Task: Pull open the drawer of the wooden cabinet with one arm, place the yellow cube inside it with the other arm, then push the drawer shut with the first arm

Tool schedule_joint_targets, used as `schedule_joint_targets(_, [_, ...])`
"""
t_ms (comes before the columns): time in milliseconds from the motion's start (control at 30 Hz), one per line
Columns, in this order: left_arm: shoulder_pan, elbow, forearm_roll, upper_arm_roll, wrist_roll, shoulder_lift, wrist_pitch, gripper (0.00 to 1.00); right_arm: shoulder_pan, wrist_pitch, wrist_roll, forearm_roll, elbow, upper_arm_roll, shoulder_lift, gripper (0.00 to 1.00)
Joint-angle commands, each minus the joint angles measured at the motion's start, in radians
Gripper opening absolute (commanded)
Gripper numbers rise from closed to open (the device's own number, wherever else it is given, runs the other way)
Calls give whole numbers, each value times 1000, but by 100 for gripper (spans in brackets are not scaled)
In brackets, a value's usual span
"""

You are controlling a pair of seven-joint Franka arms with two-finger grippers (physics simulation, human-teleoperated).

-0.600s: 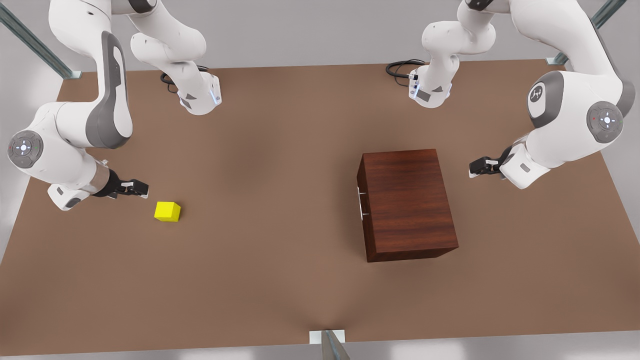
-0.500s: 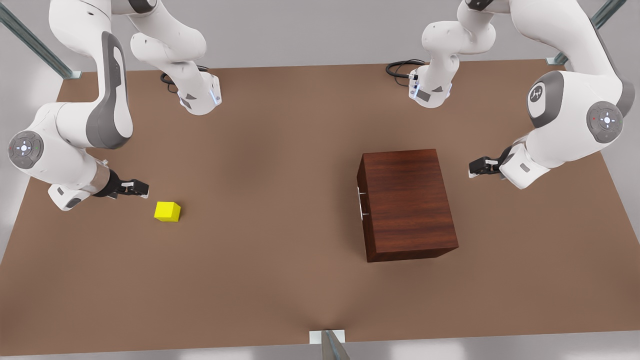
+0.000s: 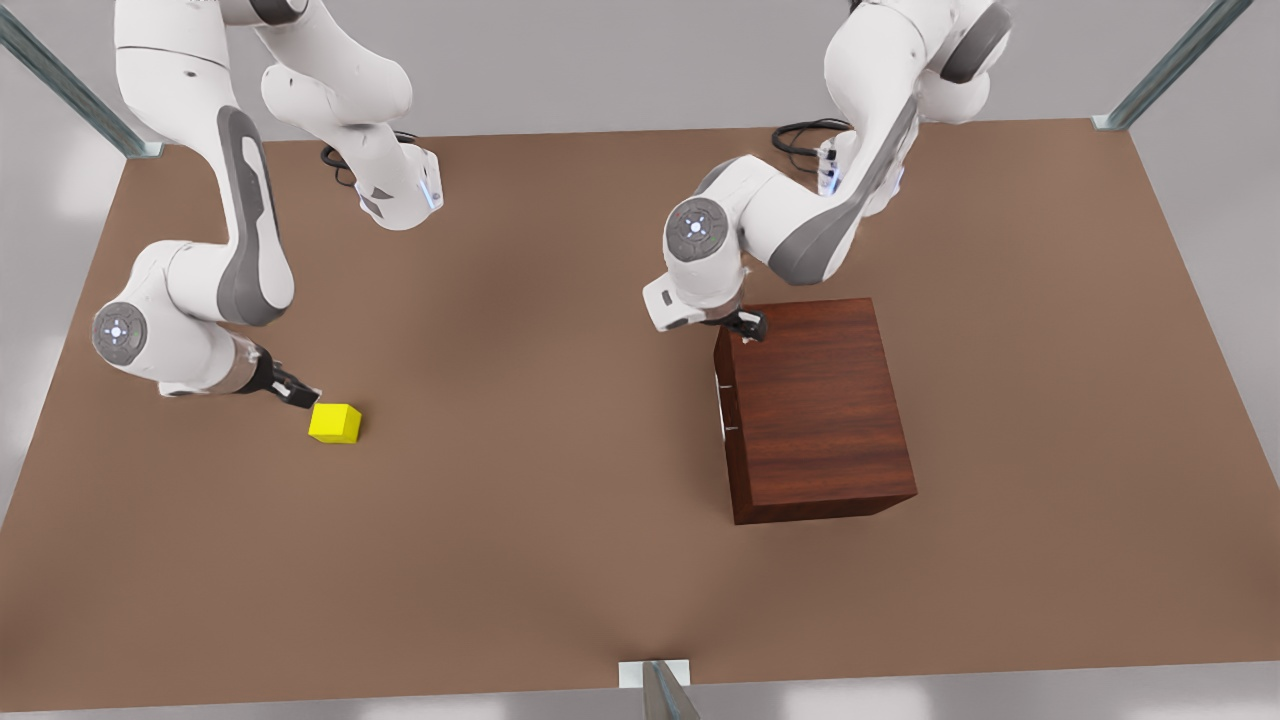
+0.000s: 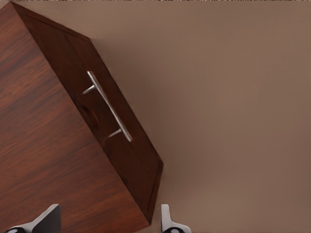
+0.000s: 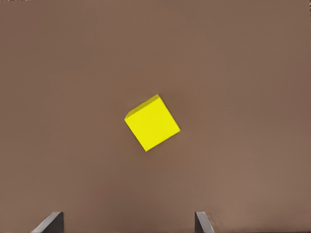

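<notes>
Your left gripper swung in from the right edge of the front view to the cabinet's upper-left corner, fingers spread, holding nothing. The drawer sat shut, its handle untouched. That looked like the approach for the pull.

Your right gripper closed in on the cube at the frame's left, jaws wide and empty; whether a fingertip touched the cube you couldn't tell from there. The cube rested on the table, well apart from the cabinet.

No brands or writing readable.
</notes>
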Motion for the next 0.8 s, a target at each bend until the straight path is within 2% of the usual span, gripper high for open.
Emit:
schedule_joint_targets(0, [-13, 69, 72, 1, -617, 57, 92, 100, -18, 321, 730, 19, -77, -1, -4, 100])
schedule_joint_targets(67, [-13, 189, 74, 8, -663, 126, 81, 100, -43, 404, 735, 36, -135, -3, 7, 100])
schedule_joint_targets(200, [-12, 186, 74, 11, -842, 206, 98, 100, -46, 553, 742, 90, -168, -3, 63, 100])
schedule_joint_targets(467, [-19, 188, 183, 12, -853, 261, 153, 100, -63, 564, 739, 117, -159, 7, 156, 100])
schedule_joint_targets(767, [-30, 176, 255, 12, -807, 306, 175, 100, -56, 564, 738, 47, -191, 11, 188, 100])
